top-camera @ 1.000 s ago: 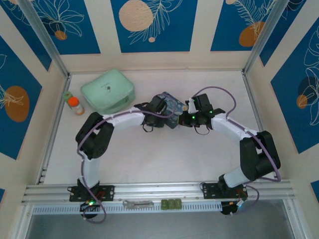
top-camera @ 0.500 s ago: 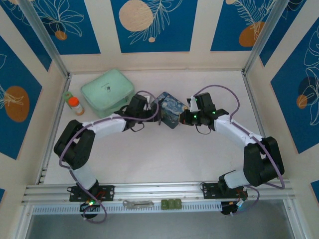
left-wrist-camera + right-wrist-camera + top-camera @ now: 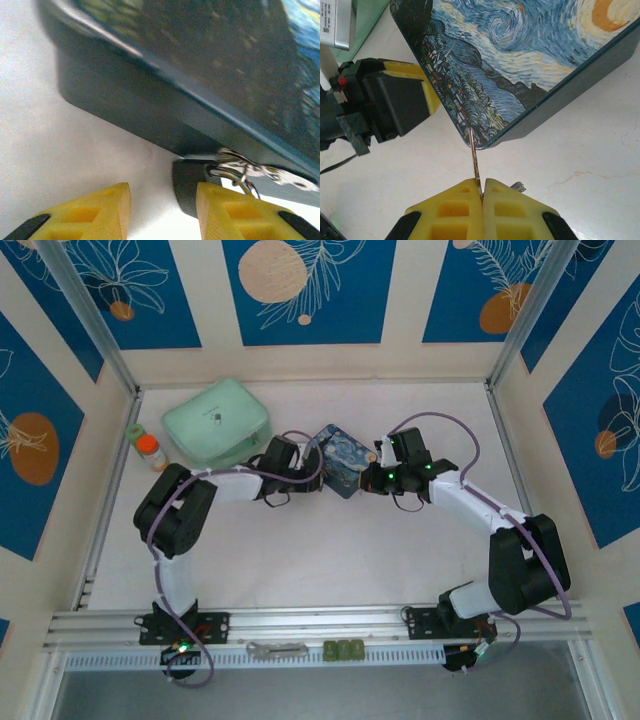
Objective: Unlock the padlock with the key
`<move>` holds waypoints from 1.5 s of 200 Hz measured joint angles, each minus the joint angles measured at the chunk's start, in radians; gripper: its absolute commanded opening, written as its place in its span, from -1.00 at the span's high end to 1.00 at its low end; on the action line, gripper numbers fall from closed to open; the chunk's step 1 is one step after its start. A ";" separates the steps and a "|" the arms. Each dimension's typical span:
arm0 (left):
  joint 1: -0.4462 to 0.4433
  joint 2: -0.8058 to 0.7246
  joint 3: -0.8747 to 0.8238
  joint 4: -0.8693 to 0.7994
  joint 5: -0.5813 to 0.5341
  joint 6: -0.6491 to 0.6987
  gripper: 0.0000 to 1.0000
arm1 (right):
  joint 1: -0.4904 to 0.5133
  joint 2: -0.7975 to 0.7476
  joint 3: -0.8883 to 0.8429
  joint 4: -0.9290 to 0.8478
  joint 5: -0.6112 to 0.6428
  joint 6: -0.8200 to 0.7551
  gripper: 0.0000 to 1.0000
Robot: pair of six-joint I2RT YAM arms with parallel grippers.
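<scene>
- Currently the padlock (image 3: 186,192) is seen on the table (image 3: 60,150), tucked against the lower edge of the tin (image 3: 210,60). Its dark body lies just ahead of one yellow finger, and its thin shackle (image 3: 235,172) is turned toward the tin.
- It is judged small, light, hard and smooth, so it could easily be slid or spun by a push. The flat sides of the body are best clamped, with the keyhole, which cannot be made out, left free.
- The key (image 3: 475,155) is judged a thin, stiff sliver, easily twisted in a grip. Its tip is seen by the tin's corner, though contact cannot be told.
- The left gripper (image 3: 161,200) is spread low over the table, and nothing is held between its fingers.
- The right gripper (image 3: 482,187) is pressed together, and the key's lower end is pinched in it.
</scene>
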 measured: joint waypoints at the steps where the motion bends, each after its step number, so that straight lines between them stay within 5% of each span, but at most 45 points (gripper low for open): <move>1: -0.002 0.000 0.000 0.000 0.001 -0.004 0.18 | 0.000 0.000 0.000 0.000 0.000 0.000 1.00; 63: -0.079 -0.007 -0.019 0.051 0.028 -0.119 -0.11 | 0.001 0.000 0.000 -0.001 0.006 0.000 1.00; 97: -0.013 -0.076 -0.153 0.157 0.066 -0.132 -0.16 | 0.002 -0.006 0.000 -0.006 0.008 0.000 1.00; 132: 0.094 -0.047 -0.143 0.233 0.223 -0.042 -0.18 | 0.005 -0.011 0.000 -0.012 0.012 0.000 1.00; 176: 0.093 0.040 -0.080 0.267 0.319 0.080 -0.18 | 0.020 -0.011 0.000 -0.019 0.018 0.000 1.00; 300: 0.032 0.158 -0.075 0.549 0.269 0.071 -0.01 | 0.032 -0.005 0.031 -0.041 0.024 0.000 1.00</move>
